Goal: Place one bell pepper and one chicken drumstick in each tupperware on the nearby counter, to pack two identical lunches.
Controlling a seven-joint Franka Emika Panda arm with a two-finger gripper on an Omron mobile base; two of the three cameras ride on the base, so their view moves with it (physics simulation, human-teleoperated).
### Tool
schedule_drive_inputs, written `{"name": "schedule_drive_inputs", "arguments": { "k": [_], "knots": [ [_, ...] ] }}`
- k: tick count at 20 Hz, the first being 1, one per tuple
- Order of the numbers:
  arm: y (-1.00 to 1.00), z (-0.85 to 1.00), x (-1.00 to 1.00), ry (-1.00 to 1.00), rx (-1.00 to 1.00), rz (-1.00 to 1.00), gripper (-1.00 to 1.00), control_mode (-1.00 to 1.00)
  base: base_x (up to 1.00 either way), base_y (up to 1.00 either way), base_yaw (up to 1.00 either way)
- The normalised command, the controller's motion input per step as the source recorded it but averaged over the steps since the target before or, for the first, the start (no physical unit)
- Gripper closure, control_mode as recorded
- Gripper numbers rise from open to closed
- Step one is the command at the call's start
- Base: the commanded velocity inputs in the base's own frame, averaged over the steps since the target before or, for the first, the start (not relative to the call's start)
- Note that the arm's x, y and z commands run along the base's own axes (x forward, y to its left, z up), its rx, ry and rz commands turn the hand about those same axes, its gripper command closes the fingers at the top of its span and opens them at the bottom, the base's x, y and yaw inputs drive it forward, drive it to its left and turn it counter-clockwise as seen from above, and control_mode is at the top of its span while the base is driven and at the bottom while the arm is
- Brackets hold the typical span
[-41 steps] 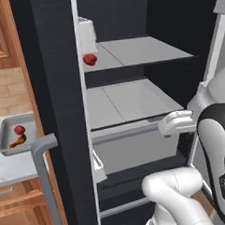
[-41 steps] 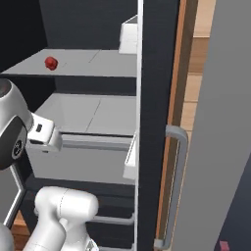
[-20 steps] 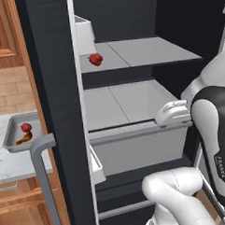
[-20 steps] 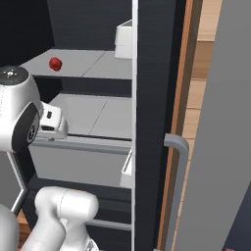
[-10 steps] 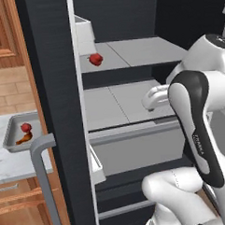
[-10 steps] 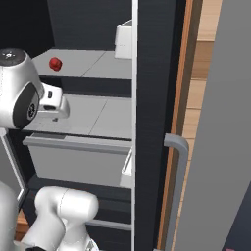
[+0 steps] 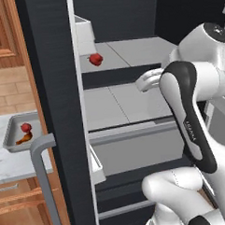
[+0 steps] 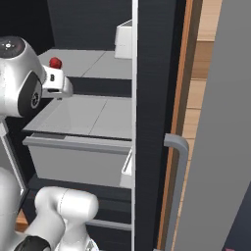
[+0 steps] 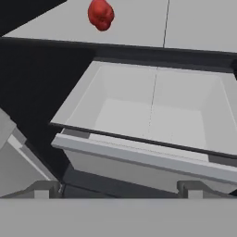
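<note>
Bench point(image 7: 9, 164): a white grey-veined marble top is seen at the far left of the left base view, over reddish-brown wooden cabinet fronts.
Grey tupperware point(image 7: 9, 136): it is set on the bench, rectangular with rounded corners, partly hidden by the open fridge door.
Contents of the grey tupperware: one red bell pepper point(image 7: 26, 128) and, just beside it, one brown chicken drumstick point(image 7: 23, 138) are seen lying inside.
Fridge door point(image 7: 58, 112): a dark panel with a grey handle point(image 7: 43, 183) stands open between the bench and the fridge interior.
Upper fridge shelf point(image 7: 130, 50): a second bell pepper point(image 7: 96, 59) is seen resting on it, near a white bin point(image 7: 84, 34) at the door side; in the right base view the same pepper point(image 8: 55, 62) is seen at the shelf's left end.
Fridge drawer point(image 9: 152, 115): a pale grey bin is seen in the hand view below the shelf edge, pushed in under a clear shelf, with nothing visible inside.
Second pepper in the hand view point(image 9: 101, 14): it is seen on the shelf above and behind the drawer.
Claw point(image 9: 115, 187): the two dark tips are spread as wide as they go, nothing is held between them, and nothing is touched; it is pointed at the drawer front, well apart from the pepper.
Arm point(image 7: 190, 124): the white and dark links are raised in front of the fridge shelves.
</note>
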Motion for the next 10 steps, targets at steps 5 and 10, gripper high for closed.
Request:
{"name": "schedule_drive_inputs", "arguments": {
  "k": [5,10],
  "knots": [
    [0.19,0.41,0.31,-0.11,0.00,0.00,-1.00,-1.00,0.00,0.00,0.00],
    [0.31,0.14,0.47,-0.05,0.00,0.00,-1.00,-1.00,0.00,0.00,0.00]
  ]
}}
